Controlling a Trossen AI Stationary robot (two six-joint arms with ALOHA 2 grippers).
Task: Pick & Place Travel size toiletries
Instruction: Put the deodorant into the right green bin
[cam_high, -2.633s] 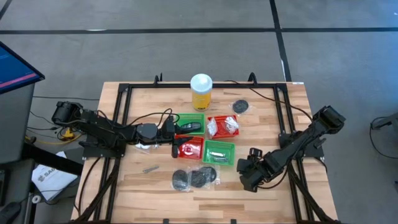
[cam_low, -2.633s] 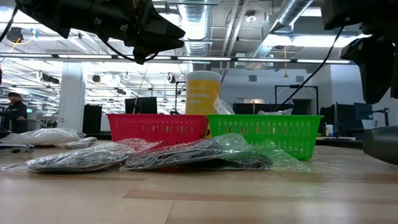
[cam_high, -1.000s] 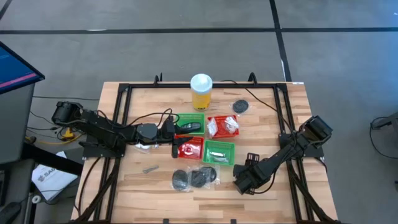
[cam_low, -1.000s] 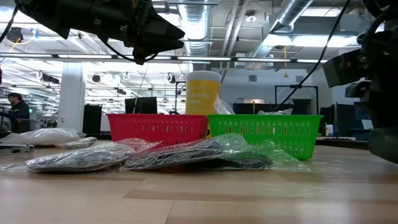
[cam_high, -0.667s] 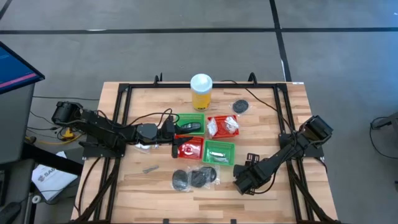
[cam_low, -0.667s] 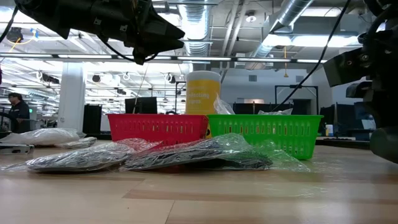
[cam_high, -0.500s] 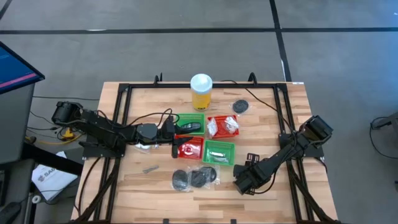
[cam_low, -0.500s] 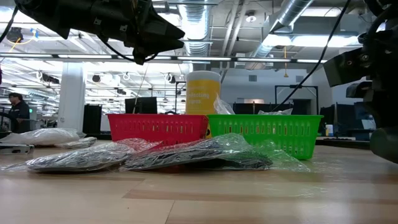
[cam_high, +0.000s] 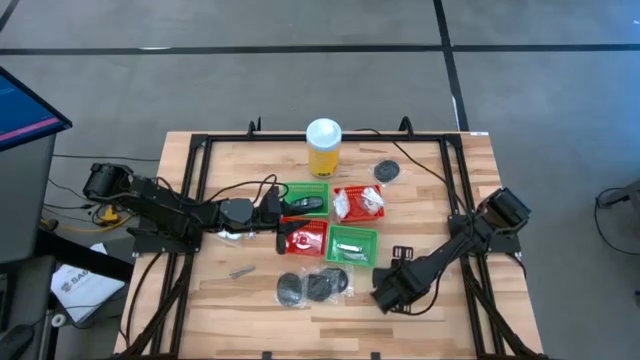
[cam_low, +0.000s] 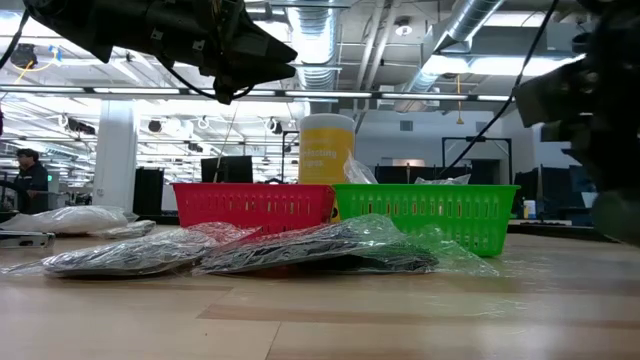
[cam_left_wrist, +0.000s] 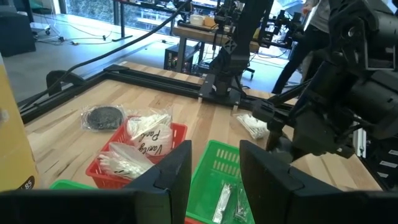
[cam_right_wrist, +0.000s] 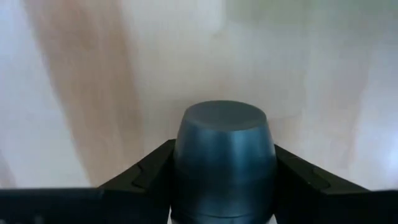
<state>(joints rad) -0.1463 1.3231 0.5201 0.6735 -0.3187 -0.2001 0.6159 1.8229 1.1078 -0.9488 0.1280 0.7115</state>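
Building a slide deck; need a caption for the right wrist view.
Right gripper shut on a dark rounded cap-like object, close above the wooden table.

Two dark fingers (cam_left_wrist: 177, 171) stand apart over a green mesh basket (cam_left_wrist: 211, 171) holding slim silvery pieces (cam_left_wrist: 222, 202). Beside it, a red mesh basket (cam_left_wrist: 177, 132) holds white-and-clear crinkly packets (cam_left_wrist: 140, 140); a flat black round disc (cam_left_wrist: 104, 116) lies beyond.

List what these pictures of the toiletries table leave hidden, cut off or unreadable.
- Yellow bottle label, low view: lower part hidden behind the baskets.
- Green basket contents, left wrist view: partly covered by the left gripper.
- Right wrist view: the dark round object between the fingers cannot be identified.
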